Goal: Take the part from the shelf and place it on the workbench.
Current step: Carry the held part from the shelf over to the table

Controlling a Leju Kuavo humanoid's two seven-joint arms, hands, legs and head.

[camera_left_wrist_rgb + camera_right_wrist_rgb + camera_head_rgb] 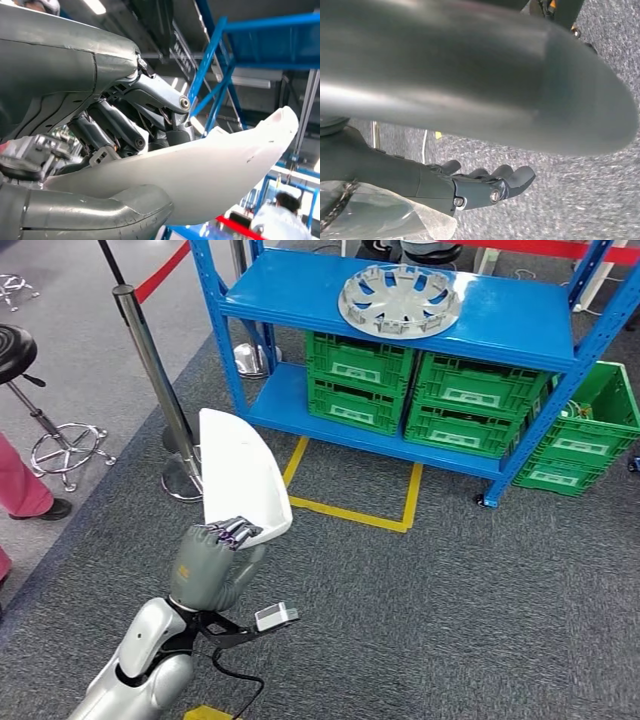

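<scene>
My left hand [213, 562] grips a white curved plastic part [240, 478] by its lower edge and holds it up over the grey carpet, short of the blue shelf [490, 315]. In the left wrist view the dark fingers [124, 122] lie over the white part [226, 165] and the thumb presses from the other side. A silver wheel cover [398, 298] lies on the shelf's top board. My right hand [486, 187] hangs above the carpet, its fingers stretched out and holding nothing.
Green crates [423, 390] fill the shelf's lower level, and another green crate [585, 430] stands beside its right post. A stanchion [155, 380] with red belt stands at the left, with a black stool [23, 360] beyond it. Yellow tape [355, 512] marks the floor.
</scene>
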